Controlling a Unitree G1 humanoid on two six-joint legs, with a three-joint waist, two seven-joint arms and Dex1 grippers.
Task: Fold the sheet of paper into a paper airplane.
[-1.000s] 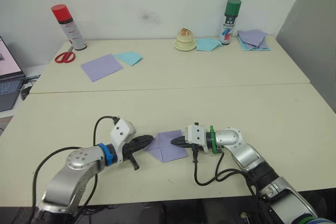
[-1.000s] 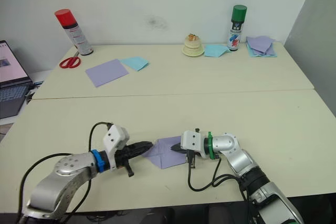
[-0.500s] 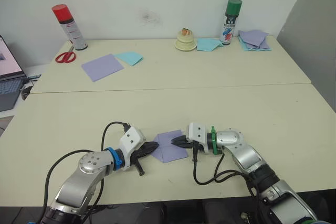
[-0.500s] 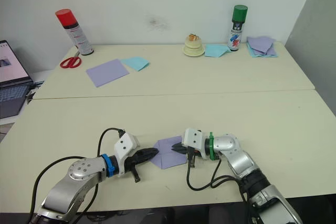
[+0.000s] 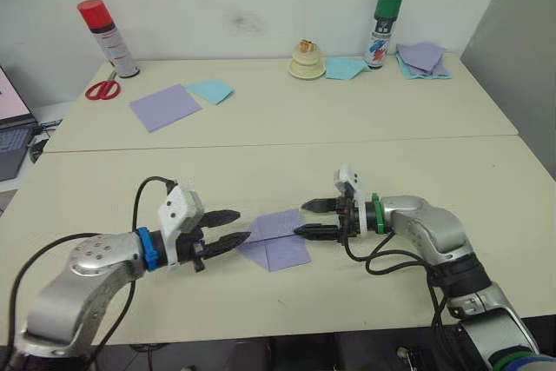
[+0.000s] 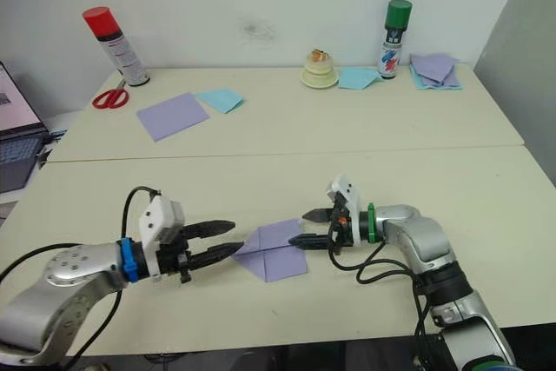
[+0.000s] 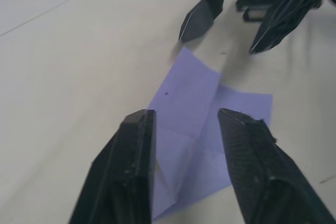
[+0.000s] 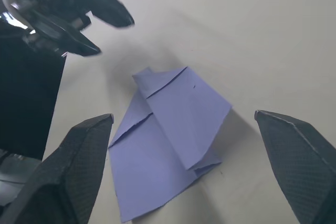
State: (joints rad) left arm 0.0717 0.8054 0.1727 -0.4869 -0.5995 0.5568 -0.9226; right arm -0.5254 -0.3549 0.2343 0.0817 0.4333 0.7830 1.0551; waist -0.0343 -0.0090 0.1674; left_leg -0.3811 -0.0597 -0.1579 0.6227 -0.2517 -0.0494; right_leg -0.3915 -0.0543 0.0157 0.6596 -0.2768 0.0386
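Observation:
The sheet of paper (image 5: 276,242) is lavender and lies partly folded on the near table, with a pointed left end and one flap slightly raised (image 8: 181,109). My left gripper (image 5: 233,226) hovers just left of that point, open, its fingers (image 7: 137,150) straddling the paper's near end without touching it. From the right, my right gripper (image 5: 307,219) faces the sheet, open wide, with nothing between its fingers (image 8: 79,153). The two grippers point at each other across the sheet. The paper airplane is this partly folded sheet.
On the far table lie a smooth lavender sheet (image 5: 165,107), a light blue sheet (image 5: 212,90), scissors (image 5: 102,89) and a red-capped spray can (image 5: 102,34). Further right are a cream stack (image 5: 305,60), a green-capped can (image 5: 383,25) and a paper pile (image 5: 422,58).
Both grippers were shut at the sheet's edges. Now both have opened and drawn back a little, and the sheet lies free on the table.

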